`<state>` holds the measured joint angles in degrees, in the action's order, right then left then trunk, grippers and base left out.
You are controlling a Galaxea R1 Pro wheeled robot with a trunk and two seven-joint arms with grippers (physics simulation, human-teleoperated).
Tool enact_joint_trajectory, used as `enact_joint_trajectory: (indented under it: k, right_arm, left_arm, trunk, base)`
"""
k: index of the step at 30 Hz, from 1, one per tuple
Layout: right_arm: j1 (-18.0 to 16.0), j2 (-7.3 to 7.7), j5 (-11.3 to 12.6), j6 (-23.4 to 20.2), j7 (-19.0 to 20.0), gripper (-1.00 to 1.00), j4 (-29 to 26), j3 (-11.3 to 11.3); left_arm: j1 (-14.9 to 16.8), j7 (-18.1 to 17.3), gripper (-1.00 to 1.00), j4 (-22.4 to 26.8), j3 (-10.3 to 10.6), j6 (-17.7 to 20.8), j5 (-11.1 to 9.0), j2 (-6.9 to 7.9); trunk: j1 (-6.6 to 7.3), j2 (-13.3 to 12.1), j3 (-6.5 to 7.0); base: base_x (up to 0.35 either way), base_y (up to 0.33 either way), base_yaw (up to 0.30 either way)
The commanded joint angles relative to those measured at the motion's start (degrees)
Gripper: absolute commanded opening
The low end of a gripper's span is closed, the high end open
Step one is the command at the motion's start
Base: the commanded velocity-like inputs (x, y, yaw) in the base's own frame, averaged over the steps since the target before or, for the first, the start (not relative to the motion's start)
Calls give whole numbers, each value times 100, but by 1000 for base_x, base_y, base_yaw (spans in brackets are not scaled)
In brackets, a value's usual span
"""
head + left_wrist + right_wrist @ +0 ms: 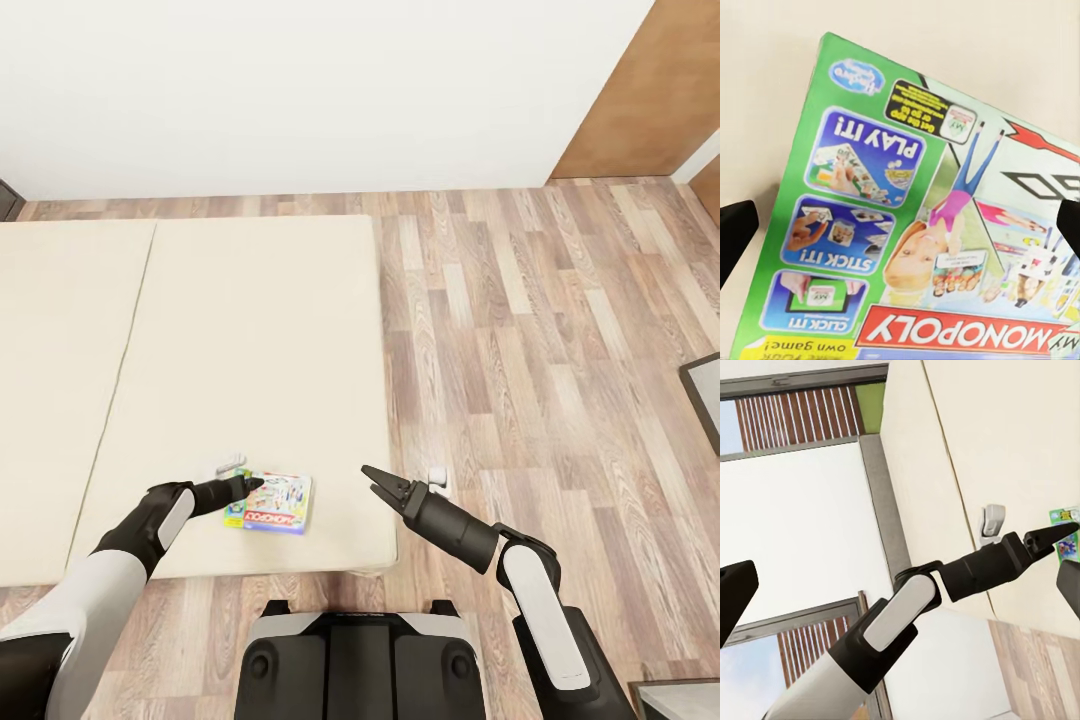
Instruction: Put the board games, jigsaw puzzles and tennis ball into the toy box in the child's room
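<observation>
One board game [272, 503], a green and white Monopoly box, lies flat on the beige bed [250, 340] near its front edge. My left gripper [252, 484] hovers over the box's left part. In the left wrist view the box lid [907, 225] is close under the gripper [900, 229], whose black fingertips [735, 236] stand wide apart, open. My right gripper [376, 481] hangs open beside the bed's front right corner, empty. The right wrist view looks across at the left arm [945, 585] and a sliver of the board game [1065, 531].
A small white object [230, 463] lies on the bed just behind the box. Another small white item [437, 477] sits on the wood floor [540, 330] right of the bed. A brown door [650, 90] is at the far right. A grey surface corner [685, 700] shows at bottom right.
</observation>
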<state>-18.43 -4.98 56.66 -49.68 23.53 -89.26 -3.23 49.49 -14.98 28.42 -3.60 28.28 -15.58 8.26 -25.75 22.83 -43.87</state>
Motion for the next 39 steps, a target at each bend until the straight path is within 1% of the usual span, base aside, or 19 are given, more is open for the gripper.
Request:
enact_joint_trajectory:
  k: [1, 6, 15, 22, 27, 31, 34, 39]
  right_arm:
    - [-3, -3, -14, -24, 21, 100, 0, 7]
    - [-3, -3, -14, -19, 20, 100, 0, 7]
    - [-3, -3, -14, -19, 20, 100, -1, 7]
    - [-3, -3, -14, -21, 20, 100, -1, 7]
    - [-3, -3, -14, -18, 20, 100, -3, 7]
    - [-3, -3, -14, -20, 20, 100, -3, 7]
    - [-3, -3, -14, -20, 20, 100, -3, 7]
    - [-3, -3, -14, -23, 20, 100, -2, 7]
  left_arm:
    - [1, -13, 100, 9, -27, 75, -24, -2]
    - [7, -9, 100, 44, -27, 458, -24, 3]
    - [8, -13, 100, 53, -27, 585, -24, 8]
    - [8, -10, 100, 137, -27, 835, -24, 9]
    - [8, -10, 100, 152, -27, 875, -15, 9]
    - [8, -12, 100, 154, -27, 888, 43, 4]
    - [8, -13, 100, 155, -31, 894, 151, -4]
    - [8, -6, 100, 156, -35, 898, 259, -15]
  trunk:
    - [-3, 9, -6]
    - [-3, 9, -6]
    - [-3, 9, -6]
    - [-3, 9, -6]
    - [-3, 9, -6]
    - [-3, 9, -6]
    - [-3, 9, -6]
    - [-3, 9, -6]
  base:
    - [0, 0, 0]
    - [0, 0, 0]
    - [0, 0, 0]
    - [0, 0, 0]
    - [0, 0, 0]
    - [0, 0, 0]
    - [0, 0, 0]
    - [0, 0, 0]
